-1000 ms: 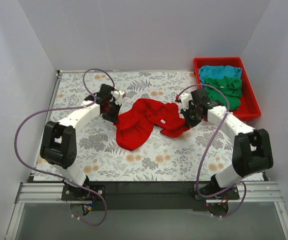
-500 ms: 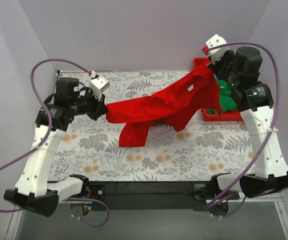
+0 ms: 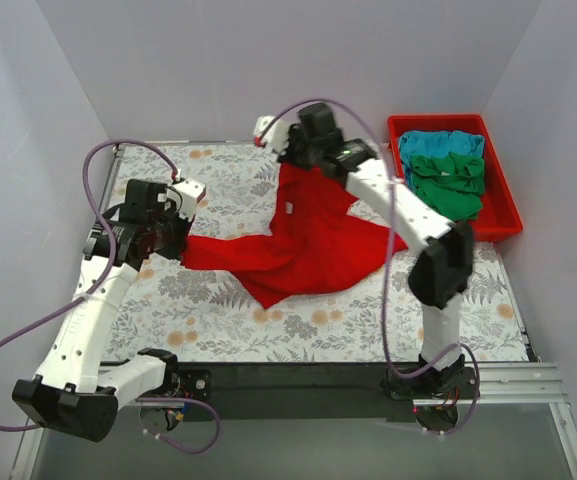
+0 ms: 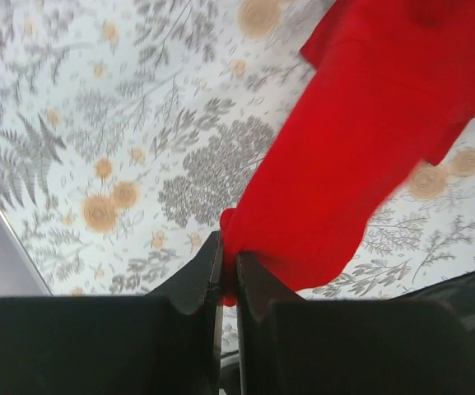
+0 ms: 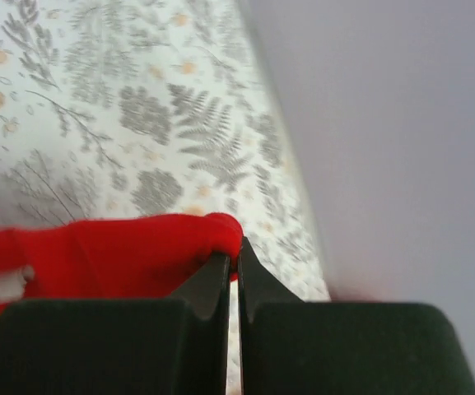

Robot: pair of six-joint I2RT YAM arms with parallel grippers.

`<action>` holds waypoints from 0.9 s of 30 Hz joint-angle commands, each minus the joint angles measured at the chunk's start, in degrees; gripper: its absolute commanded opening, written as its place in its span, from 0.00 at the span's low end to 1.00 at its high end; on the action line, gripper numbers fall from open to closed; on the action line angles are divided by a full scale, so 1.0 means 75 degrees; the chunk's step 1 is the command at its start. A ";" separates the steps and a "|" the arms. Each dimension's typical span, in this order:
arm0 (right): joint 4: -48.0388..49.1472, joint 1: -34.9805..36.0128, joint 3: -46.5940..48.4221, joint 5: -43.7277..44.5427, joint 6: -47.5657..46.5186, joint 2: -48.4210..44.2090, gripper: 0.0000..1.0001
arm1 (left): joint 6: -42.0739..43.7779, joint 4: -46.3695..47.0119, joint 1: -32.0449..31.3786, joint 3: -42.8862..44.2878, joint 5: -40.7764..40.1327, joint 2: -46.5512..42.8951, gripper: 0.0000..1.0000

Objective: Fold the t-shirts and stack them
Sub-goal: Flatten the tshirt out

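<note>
The bright red t-shirt (image 3: 308,245) hangs stretched between both grippers above the flowered table, its lower part draped on the cloth. My left gripper (image 3: 181,247) is shut on the shirt's left corner (image 4: 319,189), raised at the left. My right gripper (image 3: 286,158) is shut on another edge of the red t-shirt (image 5: 130,251), raised near the back wall at the middle. The dark green t-shirt (image 3: 450,183) and the turquoise blue t-shirt (image 3: 438,143) lie crumpled in the red tray.
The red plastic tray (image 3: 503,205) stands at the back right corner. A flowered cloth (image 3: 218,310) covers the table. Grey walls close in the left, back and right sides. The right arm (image 3: 398,205) reaches across over the table's right half.
The right gripper has swung from high over the tray leftward to the back middle, carrying the red shirt's edge. The left gripper has dropped a little, and the shirt now drapes lower.
</note>
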 commanded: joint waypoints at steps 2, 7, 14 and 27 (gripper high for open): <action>0.0519 0.0651 0.3140 0.0990 0.0550 0.2274 0.01 | -0.0681 0.0179 0.0208 -0.0528 -0.1385 -0.0038 0.00; 0.0952 0.0769 0.2745 0.2105 0.0869 0.2330 0.42 | -0.0904 0.0578 0.1027 -0.0647 -0.1329 0.0676 0.00; -0.0170 -0.0507 -0.1430 0.0104 0.1653 -0.0567 0.94 | -0.0764 0.1304 0.2304 -0.1502 -0.0838 0.1766 0.00; -0.1837 -0.3133 -0.2580 -0.2373 0.2698 -0.0054 0.77 | 0.0010 0.1609 0.1957 0.2526 0.1870 0.5046 0.58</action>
